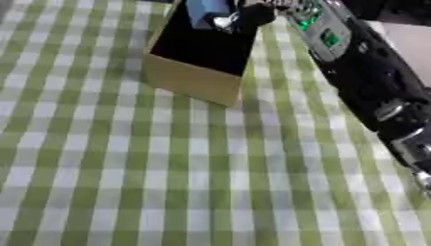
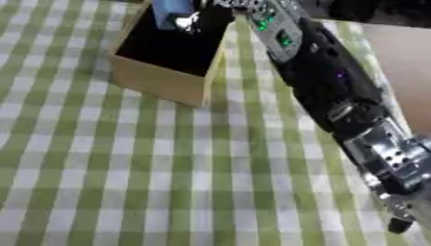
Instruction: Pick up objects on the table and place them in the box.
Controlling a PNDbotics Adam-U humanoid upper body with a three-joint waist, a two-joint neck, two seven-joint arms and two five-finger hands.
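Right arm (image 1: 362,72) reaches in from four o'clock up to twelve, and the right robot hand (image 1: 252,14) sits over the box (image 1: 189,79) at the top of the checked worktop (image 1: 168,182). A blue object (image 1: 206,10) shows inside the box, just beside the hand at its nine o'clock. Whether the fingers are clenched or released, I cannot tell.
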